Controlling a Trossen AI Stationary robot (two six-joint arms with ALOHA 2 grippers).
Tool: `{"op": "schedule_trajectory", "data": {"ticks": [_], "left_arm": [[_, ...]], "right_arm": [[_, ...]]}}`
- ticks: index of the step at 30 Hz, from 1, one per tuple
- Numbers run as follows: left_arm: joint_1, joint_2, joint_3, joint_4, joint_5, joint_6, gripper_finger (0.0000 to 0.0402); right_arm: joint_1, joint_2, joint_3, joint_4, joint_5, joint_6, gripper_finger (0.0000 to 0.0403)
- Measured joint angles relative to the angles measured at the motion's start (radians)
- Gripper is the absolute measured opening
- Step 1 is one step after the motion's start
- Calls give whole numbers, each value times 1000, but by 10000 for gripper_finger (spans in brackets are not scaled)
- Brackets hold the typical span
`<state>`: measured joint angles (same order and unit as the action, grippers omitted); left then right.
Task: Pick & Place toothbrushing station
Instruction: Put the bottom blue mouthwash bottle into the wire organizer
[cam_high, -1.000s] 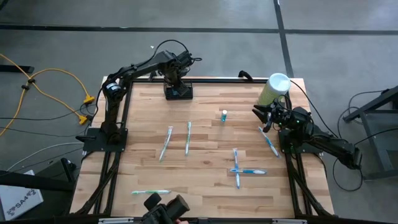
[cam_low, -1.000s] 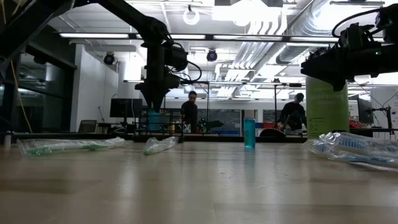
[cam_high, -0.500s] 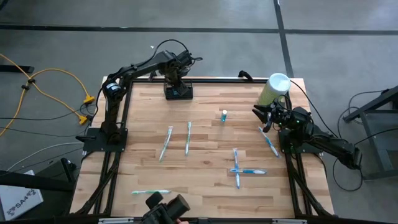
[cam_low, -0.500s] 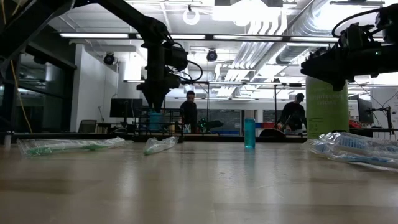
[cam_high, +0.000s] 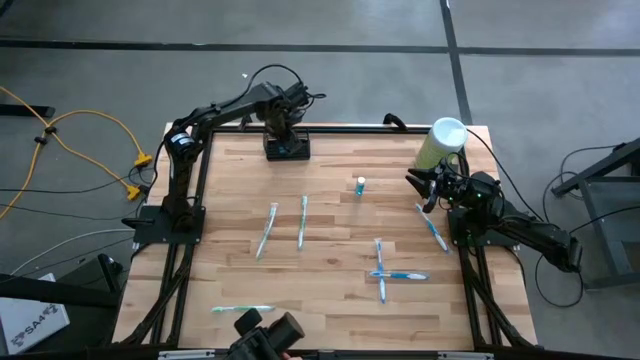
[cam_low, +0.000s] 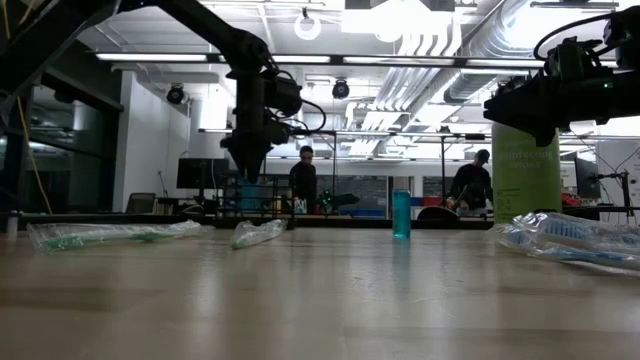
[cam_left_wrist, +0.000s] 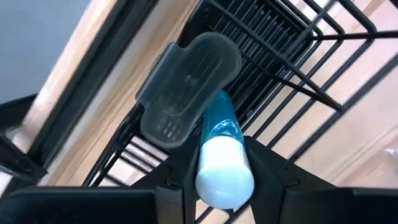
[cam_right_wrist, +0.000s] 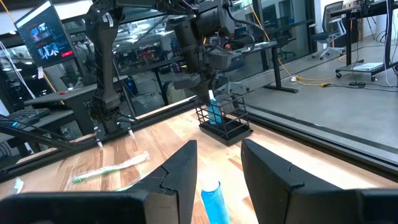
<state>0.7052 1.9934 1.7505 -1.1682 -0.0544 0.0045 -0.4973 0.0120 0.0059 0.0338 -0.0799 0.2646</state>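
- At the far edge of the table (cam_high: 330, 300), left of centre, my left gripper (cam_high: 283, 125) hangs right over the toothbrushing station (cam_high: 288, 149), a small black wire caddy.
- My left jaws are clamped on a blue tube with a white cap (cam_left_wrist: 219, 155), and its far end points down among the caddy's wires.
- As I judge it, the step in hand is seating this tube in the caddy. I should go straight down with the tube upright, so it slips between the wires rather than catching on the top rail.
- A grey translucent piece (cam_left_wrist: 186, 87) sits against the tube's far end. I cannot tell what it is, so I lower slowly and watch that it does not jam.
- The caddy looks light, so a sideways push could slide it towards the table's far edge. I should part the jaws only once the tube rests on the caddy's floor, then lift clear vertically.
- My right gripper (cam_right_wrist: 217, 149) waits at the right side of the table with its jaws apart, just beside the pale green cylinder (cam_high: 440, 145). A small blue bottle (cam_right_wrist: 212, 198) stands ahead of it.
- Wrapped toothbrushes (cam_high: 302, 222) lie scattered across the middle and near parts of the table, well apart from the caddy.
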Motion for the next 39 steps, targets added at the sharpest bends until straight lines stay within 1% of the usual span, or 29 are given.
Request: {"op": "schedule_trajectory", "data": {"ticks": [11,16,19,39], "left_arm": [[2,0,-19,24,11,1,99],[3,0,-19,27,11,3,121],[6,0,-19,29,12,3,127],[7,0,-19,28,10,-1,131]], "right_arm": [[0,0,0,0,0,0,117],[0,0,0,0,0,0,117],[0,0,0,0,0,0,117],[0,0,0,0,0,0,117]]}}
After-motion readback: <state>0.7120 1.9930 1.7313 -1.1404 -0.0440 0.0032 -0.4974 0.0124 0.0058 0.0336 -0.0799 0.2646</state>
